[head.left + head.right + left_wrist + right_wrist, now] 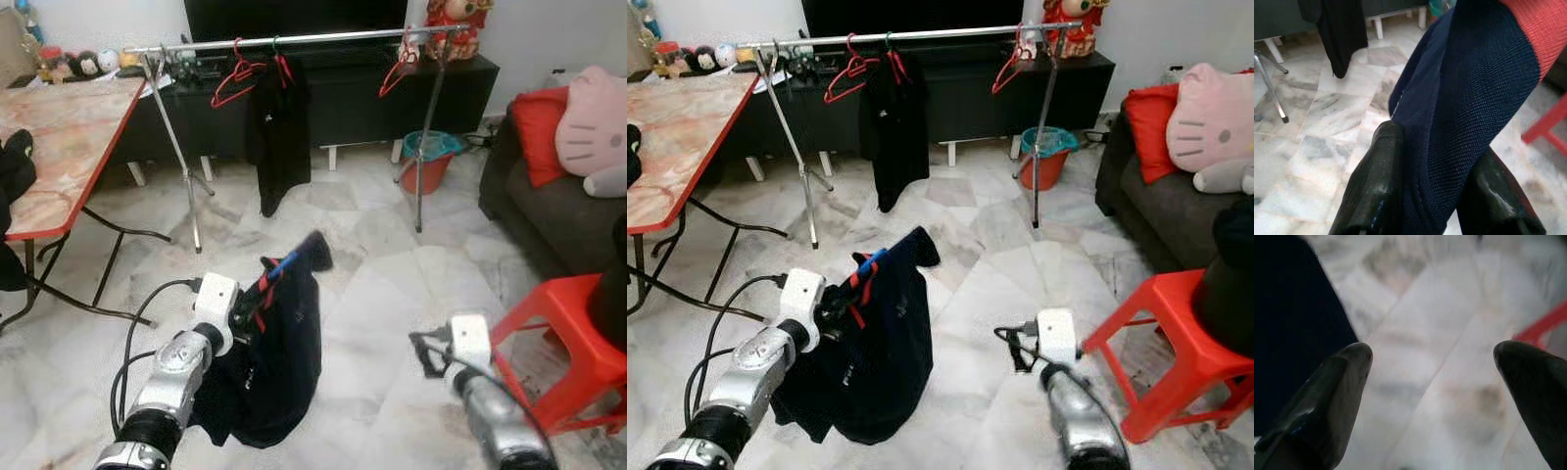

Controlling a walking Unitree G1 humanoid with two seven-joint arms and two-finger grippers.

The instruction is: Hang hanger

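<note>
The left pincer point(257, 315) is clenching a fold of a dark navy garment point(274, 362) with red trim, holding it up over the marble floor point(372, 294); in the left wrist view its two black fingers point(1374, 186) are pressing on either side of the navy knit fabric. A blue piece, probably the hanger, is showing at the garment's neck beside the pincer, though it is too small to make out clearly. The right pincer point(1432, 377) is hovering released over bare floor, its fingers spread wide apart, near a red plastic stool point(568, 333).

Ahead, a metal clothes rail point(294, 39) is standing on thin legs in front of a black TV cabinet point(343, 98). Red hangers point(235, 80) are hanging from the rail near its left end, another red hanger point(397, 67) is hanging near the right end, and a black shirt point(277, 132) is dangling between them. A marble-patterned folding worktop point(59, 137) with a red edge is standing to the left, and a dark sofa point(539, 211) with a pink plush cushion point(593, 122) is sitting to the right. A teal and orange bucket point(429, 157) is resting by the rail's right leg.
</note>
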